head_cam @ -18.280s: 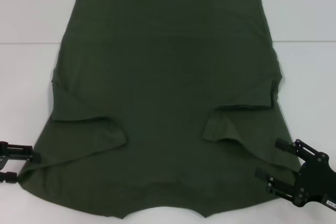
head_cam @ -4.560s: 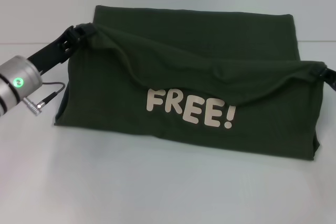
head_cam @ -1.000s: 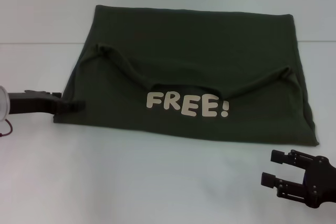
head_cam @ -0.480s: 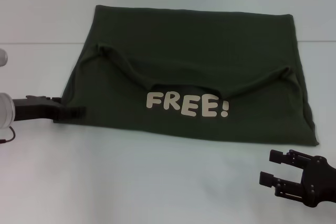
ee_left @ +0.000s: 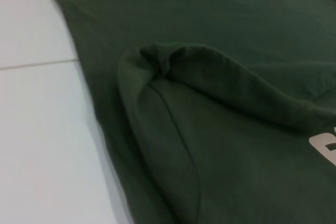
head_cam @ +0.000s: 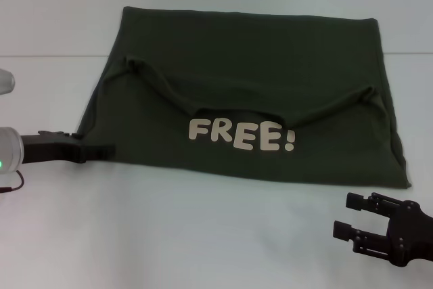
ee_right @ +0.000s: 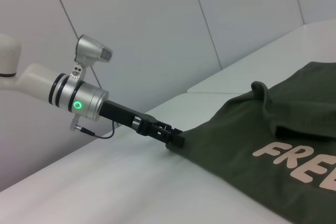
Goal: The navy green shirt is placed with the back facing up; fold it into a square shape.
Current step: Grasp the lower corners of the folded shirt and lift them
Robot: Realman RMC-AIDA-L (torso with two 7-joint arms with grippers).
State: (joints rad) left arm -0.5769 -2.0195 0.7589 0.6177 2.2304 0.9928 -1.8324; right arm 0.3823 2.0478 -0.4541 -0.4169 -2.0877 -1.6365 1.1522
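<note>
The navy green shirt [head_cam: 250,65] lies folded on the white table, with its cream "FREE!" lettering [head_cam: 241,135] facing up on the near layer. A curved, rumpled fold edge [head_cam: 162,89] runs across its middle. My left gripper [head_cam: 101,149] reaches in from the left and touches the shirt's near-left corner; the right wrist view shows the left gripper [ee_right: 176,139] against the shirt [ee_right: 273,124] edge. In the left wrist view the shirt [ee_left: 236,156] fills most of the picture. My right gripper [head_cam: 346,214] sits open off the shirt's near-right corner, holding nothing.
The white table [head_cam: 203,235] spreads out in front of the shirt and to both sides. A seam line [head_cam: 40,56] crosses the surface at the far left. A pale wall [ee_right: 157,24] stands behind the left arm.
Over the last second my left gripper has moved only slightly toward me, at the shirt's near-left corner. The right gripper and the shirt have barely moved.
</note>
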